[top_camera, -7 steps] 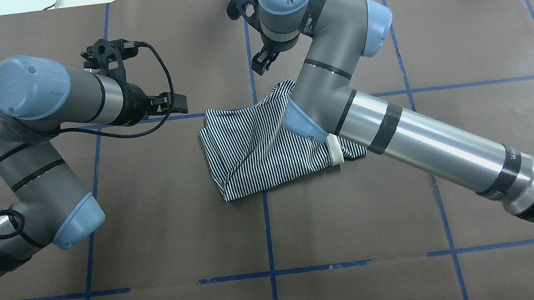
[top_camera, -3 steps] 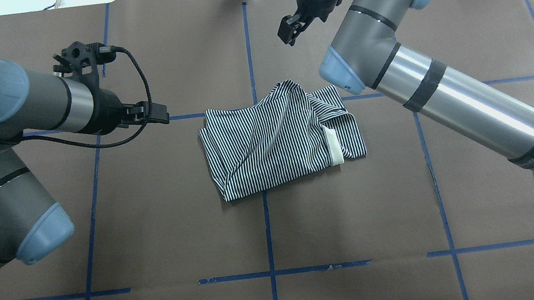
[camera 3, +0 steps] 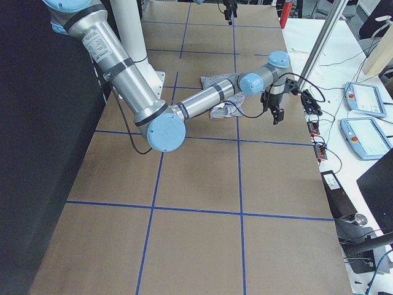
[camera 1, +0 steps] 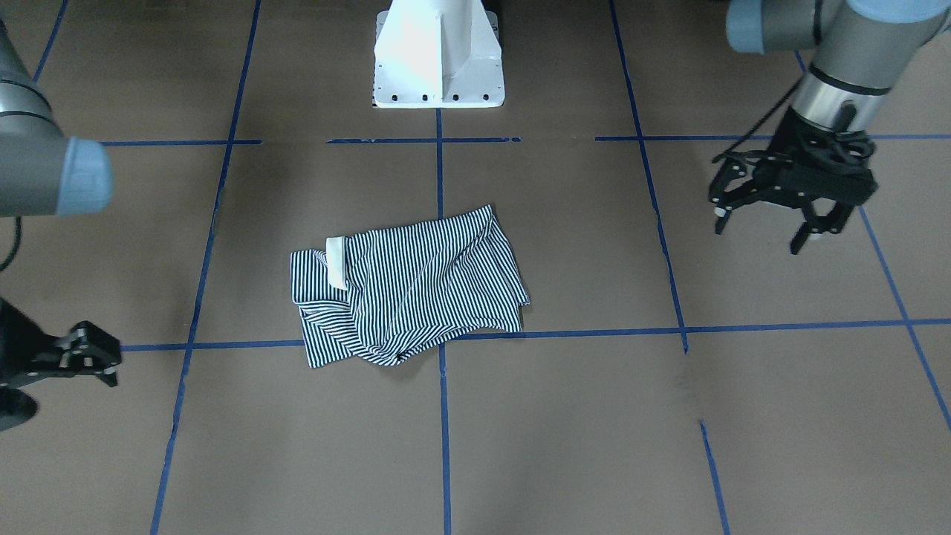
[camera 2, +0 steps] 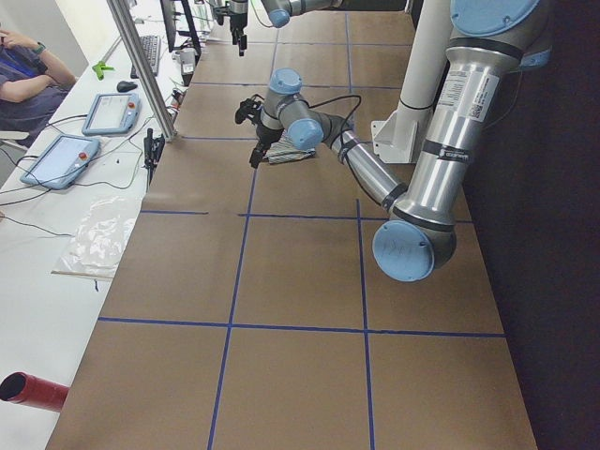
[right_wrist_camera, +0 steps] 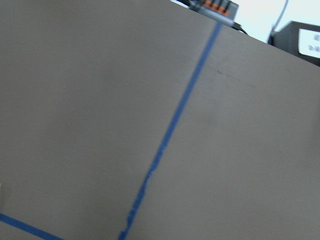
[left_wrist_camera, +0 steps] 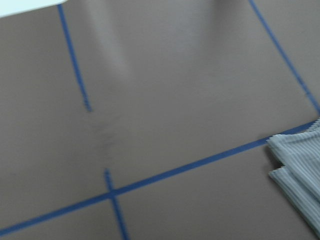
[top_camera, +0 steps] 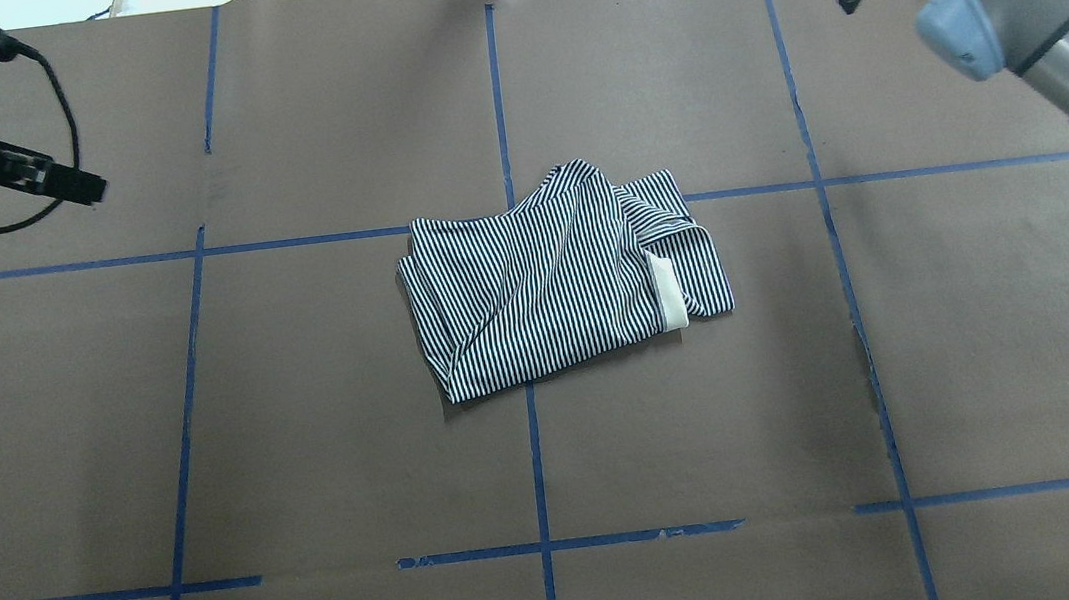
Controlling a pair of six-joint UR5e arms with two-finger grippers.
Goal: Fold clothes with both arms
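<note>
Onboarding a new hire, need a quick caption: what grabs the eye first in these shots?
The striped polo shirt, folded into a rumpled bundle in the middle of the table, cream collar showing. The left gripper hangs open well off to one side, the right gripper at the opposite side, neither touching cloth.

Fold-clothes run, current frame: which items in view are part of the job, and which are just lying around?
Part of the job:
- striped polo shirt, loosely folded on the table
- left gripper, open, clear of the shirt
- right gripper, open, clear of the shirt

Just lying about:
- white pedestal base
- teach pendants and clear plastic bag on the side bench
- red tube
</note>
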